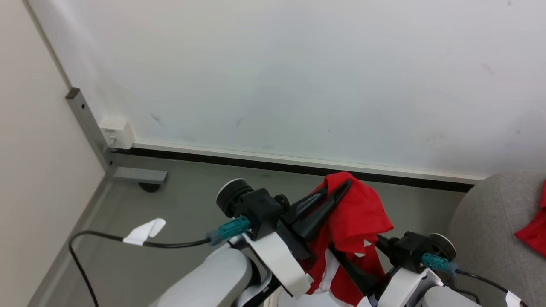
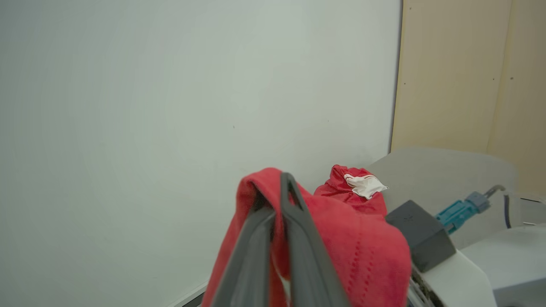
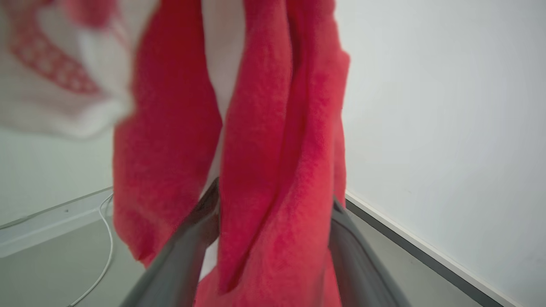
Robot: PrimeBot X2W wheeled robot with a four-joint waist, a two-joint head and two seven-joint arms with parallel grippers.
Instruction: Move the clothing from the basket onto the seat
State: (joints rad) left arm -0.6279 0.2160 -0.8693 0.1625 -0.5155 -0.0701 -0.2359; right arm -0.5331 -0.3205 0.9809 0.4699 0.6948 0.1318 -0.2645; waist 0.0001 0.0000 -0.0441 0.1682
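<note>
A bright red garment (image 1: 362,213) with white trim hangs in the air in front of the wall, draped over my left gripper (image 1: 343,187). That gripper is shut on a fold of the fabric at its fingertips (image 2: 286,181). My right gripper (image 3: 273,200) sits lower, open, with the hanging red cloth (image 3: 264,128) falling between its spread fingers. A second red garment (image 2: 354,187) with a white patch lies on the light grey seat (image 1: 490,221), its edge also at the right of the head view (image 1: 533,230). The basket's rim just shows at the bottom edge of the head view.
A white wall (image 1: 298,76) with a dark skirting strip (image 1: 256,160) stands close ahead. A grey metal post with a foot (image 1: 91,128) and a white socket box (image 1: 117,132) are at the left. A black cable with white tape (image 1: 143,232) runs over the grey floor.
</note>
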